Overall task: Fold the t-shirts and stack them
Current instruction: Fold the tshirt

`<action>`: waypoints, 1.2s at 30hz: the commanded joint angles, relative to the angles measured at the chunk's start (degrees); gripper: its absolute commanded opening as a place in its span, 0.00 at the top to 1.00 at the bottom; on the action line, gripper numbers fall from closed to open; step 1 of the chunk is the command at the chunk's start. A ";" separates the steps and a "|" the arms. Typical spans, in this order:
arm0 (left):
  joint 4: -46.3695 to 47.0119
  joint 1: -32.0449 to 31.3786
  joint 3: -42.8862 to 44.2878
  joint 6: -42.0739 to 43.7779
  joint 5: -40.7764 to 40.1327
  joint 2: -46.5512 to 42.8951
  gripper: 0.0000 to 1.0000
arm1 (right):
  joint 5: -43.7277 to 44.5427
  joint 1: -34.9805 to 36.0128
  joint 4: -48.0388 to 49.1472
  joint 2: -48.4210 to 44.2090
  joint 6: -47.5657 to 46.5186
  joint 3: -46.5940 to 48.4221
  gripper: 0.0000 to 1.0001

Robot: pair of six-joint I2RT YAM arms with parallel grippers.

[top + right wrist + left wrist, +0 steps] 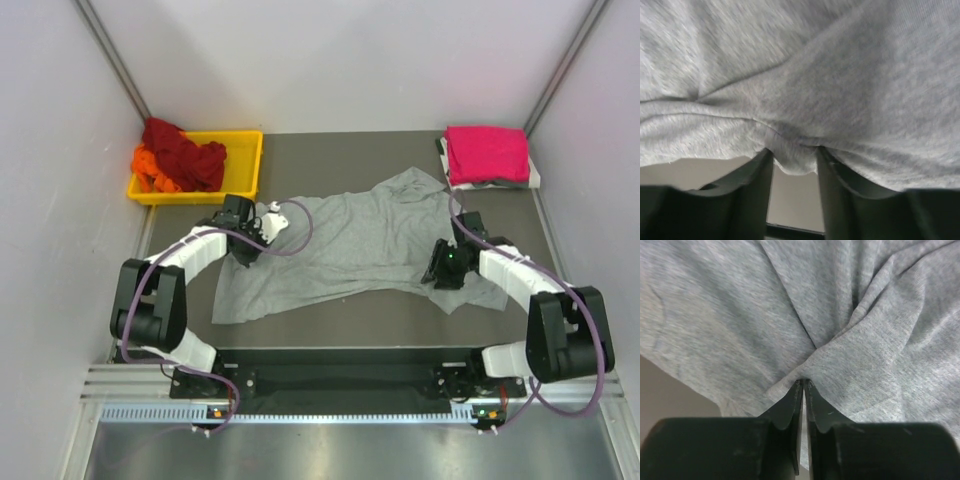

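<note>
I see the grey t-shirt (350, 245) lying rumpled across the middle of the tabletop (350, 320). My left hand (803, 382) is pinched tight on its left side, and my right hand (794, 155) is closing on a fold at its right side. The pink t-shirt (487, 153) sits folded at the far right corner.

Dark table (330, 320): grey tee (350, 245) spread, yellow tray (245, 165), magenta-topped tee stack (487, 155)
</note>
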 commanded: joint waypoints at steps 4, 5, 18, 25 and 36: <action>0.45 0.17 -0.83 2.06 0.02 -0.44 0.98 | -0.35 0.65 5.98 3.69 0.87 4.37 0.79; 0.27 0.17 -1.01 2.23 -0.07 -1.23 1.00 | 0.00 0.65 5.89 3.60 0.79 4.46 0.85; 2.99 3.59 3.99 -4.88 -12.17 0.00 1.00 | 3.08 0.65 3.34 2.90 -0.53 10.70 1.00; 3.70 4.03 4.09 -5.16 -14.85 -2.29 1.00 | 1.33 0.74 4.31 4.74 -1.68 12.72 1.00; 0.09 3.77 3.99 3.02 6.07 -0.80 0.80 | 1.59 0.74 6.85 9.49 -2.91 14.13 1.00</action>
